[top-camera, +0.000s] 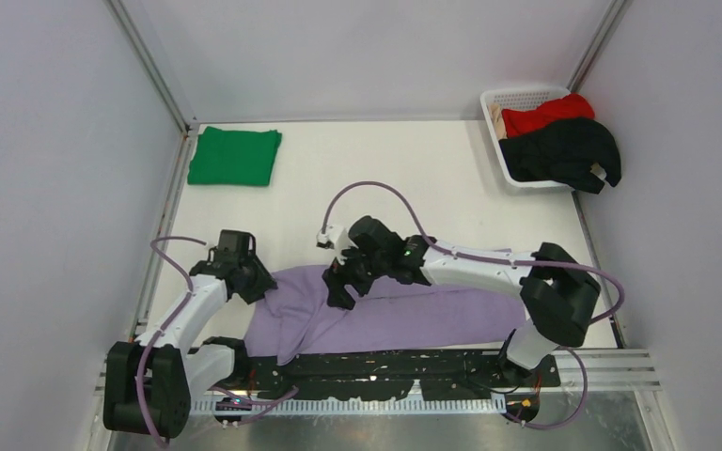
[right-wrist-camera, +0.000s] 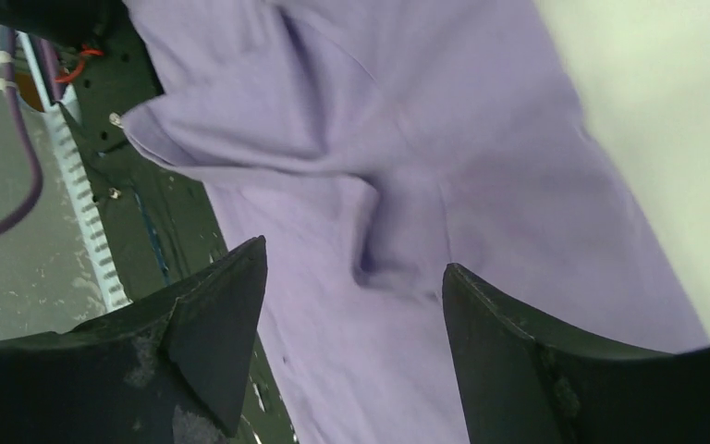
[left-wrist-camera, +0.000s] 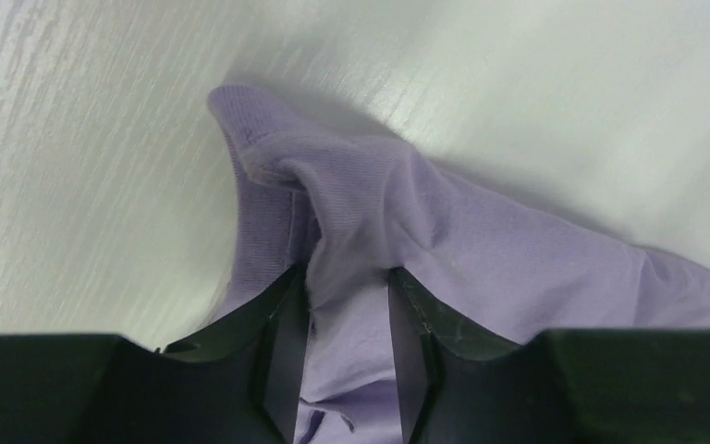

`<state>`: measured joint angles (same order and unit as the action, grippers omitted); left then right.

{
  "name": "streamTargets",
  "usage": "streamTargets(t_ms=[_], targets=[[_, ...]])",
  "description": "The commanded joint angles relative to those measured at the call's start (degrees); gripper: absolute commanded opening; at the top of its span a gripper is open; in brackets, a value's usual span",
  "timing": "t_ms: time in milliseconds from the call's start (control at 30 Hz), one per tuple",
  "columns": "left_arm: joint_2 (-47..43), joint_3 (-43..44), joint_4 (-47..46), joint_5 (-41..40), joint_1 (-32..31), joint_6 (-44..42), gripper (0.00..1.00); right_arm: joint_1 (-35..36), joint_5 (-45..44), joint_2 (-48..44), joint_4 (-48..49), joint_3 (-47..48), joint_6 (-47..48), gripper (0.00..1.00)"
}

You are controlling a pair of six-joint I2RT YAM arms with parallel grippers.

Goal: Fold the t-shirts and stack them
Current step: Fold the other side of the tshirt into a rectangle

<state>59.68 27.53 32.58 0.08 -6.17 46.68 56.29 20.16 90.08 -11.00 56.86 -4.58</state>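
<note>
A lavender t-shirt [top-camera: 385,315] lies spread along the near edge of the table, partly over the black base rail. My left gripper [top-camera: 261,287] is closing on the shirt's left end; in the left wrist view a bunch of lavender fabric [left-wrist-camera: 351,231] lies between the jaws [left-wrist-camera: 348,282]. My right gripper [top-camera: 340,287] is open just above the shirt's middle-left part, its jaws wide apart over a wrinkle [right-wrist-camera: 370,259]. A folded green t-shirt [top-camera: 235,156] lies at the far left. A red t-shirt [top-camera: 545,115] and a black t-shirt [top-camera: 564,152] sit in the basket.
A white lattice basket [top-camera: 500,99] stands at the far right corner, the black shirt hanging over its rim. The black base rail [top-camera: 385,368] with cables runs along the near edge. Walls and metal frame posts enclose the table on three sides.
</note>
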Motion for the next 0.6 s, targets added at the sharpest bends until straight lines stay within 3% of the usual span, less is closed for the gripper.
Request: streamTargets(t_ms=[0,267,333,433,567], targets=[[0.32,2.3,-3.59,2.91,0.46,-1.25,0.38,3.08,1.86,4.32,1.27,7.37,5.98,0.75],[-0.59,3.92,0.58,0.98,0.98,-3.13,0.36,5.36,4.57,13.87,-2.98,14.33,9.24,0.65],[-0.11,3.9,0.31,1.08,1.25,-3.33,0.29,5.91,4.46,15.45,-6.52,16.54,10.48,0.62],[0.63,4.31,0.43,1.51,2.1,-3.11,0.0,6.23,4.47,16.4,-8.32,16.93,11.43,0.59],[0.97,4.94,-0.88,2.95,3.63,-3.49,0.0,6.45,4.47,16.66,-9.0,16.0,11.51,0.59]])
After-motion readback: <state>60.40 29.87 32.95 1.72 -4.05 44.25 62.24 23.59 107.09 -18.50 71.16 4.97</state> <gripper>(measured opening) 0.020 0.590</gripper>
